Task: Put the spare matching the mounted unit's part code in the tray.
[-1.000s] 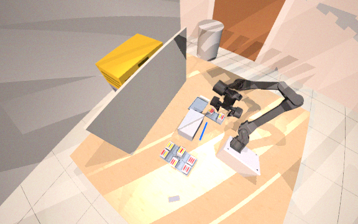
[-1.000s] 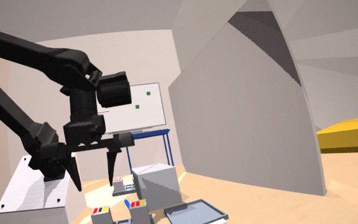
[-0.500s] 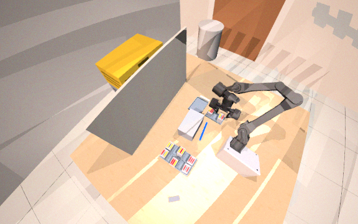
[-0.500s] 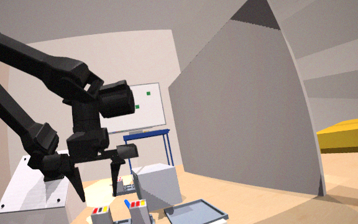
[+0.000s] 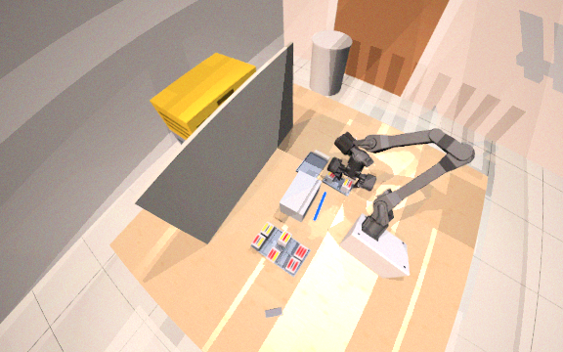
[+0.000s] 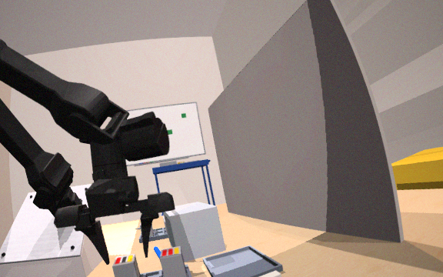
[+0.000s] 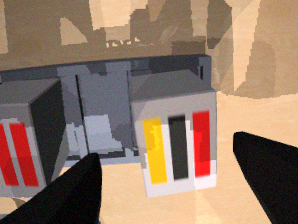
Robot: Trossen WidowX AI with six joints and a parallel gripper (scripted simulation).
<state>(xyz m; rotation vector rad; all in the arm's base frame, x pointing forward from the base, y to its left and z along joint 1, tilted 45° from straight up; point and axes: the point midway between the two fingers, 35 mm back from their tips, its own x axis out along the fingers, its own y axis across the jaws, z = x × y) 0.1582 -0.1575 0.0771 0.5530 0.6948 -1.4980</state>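
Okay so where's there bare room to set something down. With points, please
Judging from the top view, between the small gray plate (image 5: pixel 274 312) and the striped-block rack (image 5: pixel 284 266), and left of that rack. It's crowded under the end effector (image 5: pixel 352 182) (image 6: pixel 128 260) (image 7: pixel 167 145), around the two-block rack (image 5: pixel 332 185) (image 6: pixel 151 274) (image 7: pixel 104 95).

My fingers (image 5: pixel 353 175) (image 6: pixel 128 261) are black. Between them, the pale grey block (image 5: pixel 347 184) (image 6: pixel 124 265) (image 7: pixel 175 145) wears three stripes: yellow, black and red, on a whitish face. Past one fingertip, the other grey block (image 6: pixel 171 261) (image 7: pixel 22 145) shows red stripes, with a yellow one in the exterior view. The holder (image 5: pixel 336 185) (image 7: pixel 105 100) behind these, seen from my wrist, is slate grey. Around my fingers the tabletop (image 5: pixel 174 264) (image 6: pixel 268 223) (image 7: pixel 255 112) is tan wood, patterned with brown shadow; near them the stick (image 5: pixel 320 206) (image 6: pixel 157 251) is plain bright blue.
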